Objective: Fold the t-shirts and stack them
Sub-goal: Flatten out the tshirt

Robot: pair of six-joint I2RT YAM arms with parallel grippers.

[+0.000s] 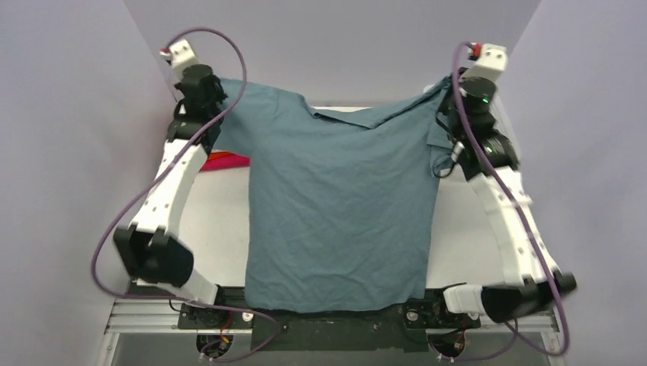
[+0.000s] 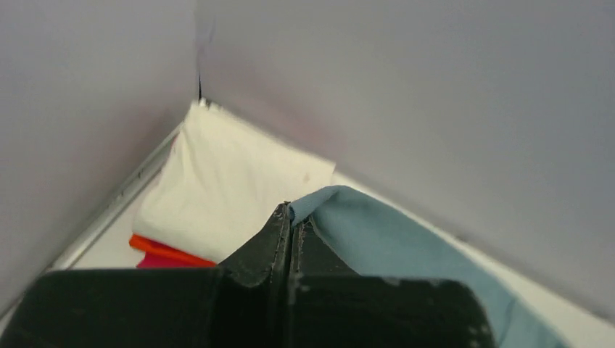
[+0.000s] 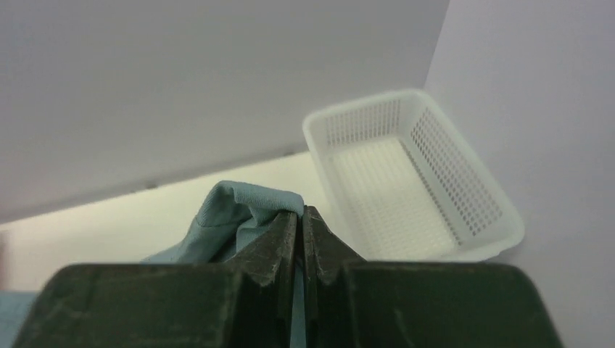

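Note:
The teal-blue t-shirt hangs spread between both arms, held up over the middle of the table, its hem near the front edge. My left gripper is shut on its left shoulder; the wrist view shows cloth pinched at the fingertips. My right gripper is shut on the right shoulder; cloth bunches at the tips. A folded cream-white shirt lies on an orange one and a pink-magenta one in the far left corner.
A white plastic mesh basket stands at the far right against the wall. Grey-lilac walls close in on the left, back and right. The folded stack shows as an orange and pink edge beside the left arm in the top view.

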